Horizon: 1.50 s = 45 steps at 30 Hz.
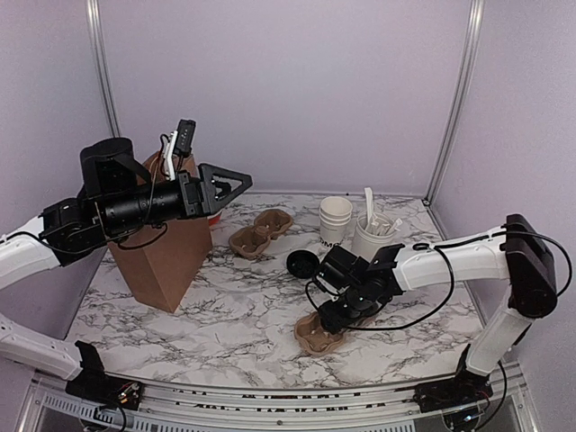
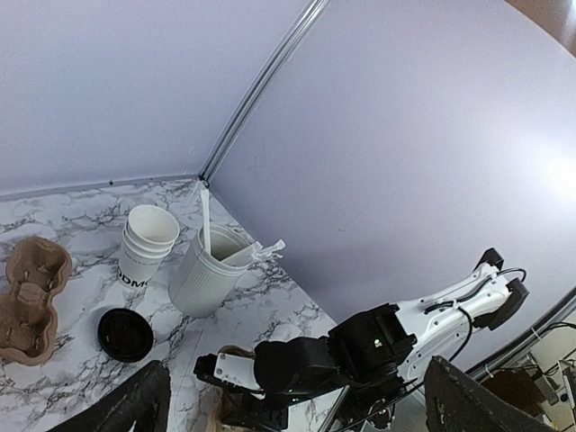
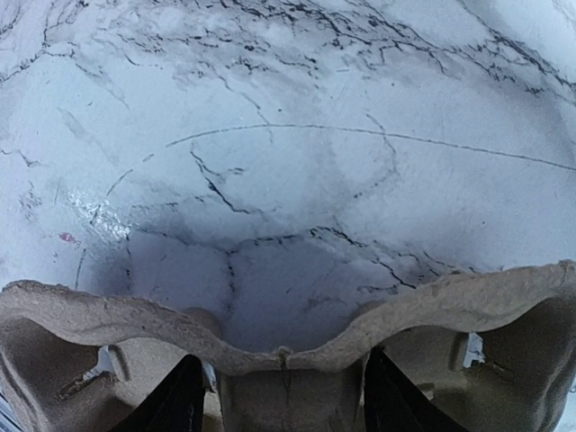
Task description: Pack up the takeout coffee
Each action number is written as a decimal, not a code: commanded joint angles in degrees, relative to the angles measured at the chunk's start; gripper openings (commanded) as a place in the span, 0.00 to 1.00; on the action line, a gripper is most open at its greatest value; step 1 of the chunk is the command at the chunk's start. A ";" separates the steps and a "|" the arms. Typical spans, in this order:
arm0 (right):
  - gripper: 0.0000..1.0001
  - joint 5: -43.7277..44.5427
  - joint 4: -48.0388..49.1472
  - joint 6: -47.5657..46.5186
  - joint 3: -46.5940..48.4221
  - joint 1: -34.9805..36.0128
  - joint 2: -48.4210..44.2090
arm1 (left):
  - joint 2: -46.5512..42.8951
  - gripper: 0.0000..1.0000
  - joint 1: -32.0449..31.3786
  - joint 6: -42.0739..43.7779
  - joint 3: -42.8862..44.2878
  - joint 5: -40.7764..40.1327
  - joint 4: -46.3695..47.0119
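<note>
Dark block lettering stands on the lowest of the stacked white paper cups [image 2: 144, 245], far and right of centre; only "DOM" reads clearly.

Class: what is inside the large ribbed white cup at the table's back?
In the large ribbed white cup, white plastic utensils stick up past the rim; its wall hides their lower ends.

Open tabletop [image 1: 243, 310] lies between the paper bag [image 1: 166, 261] and near cup carrier [image 1: 315, 340].
</note>
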 commanded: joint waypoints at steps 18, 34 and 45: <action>0.45 2.37 -0.15 -2.87 12.99 2.91 9.08 | -6.94 0.99 -0.14 1.77 -2.25 -3.48 -1.66; 0.42 2.83 -4.91 -6.56 35.45 5.23 23.05 | -14.32 0.99 -0.11 -1.88 -15.65 0.32 -3.99; 0.40 5.95 -7.92 -9.26 43.37 3.13 20.99 | -17.33 0.99 -0.14 -1.72 -21.72 1.46 -5.76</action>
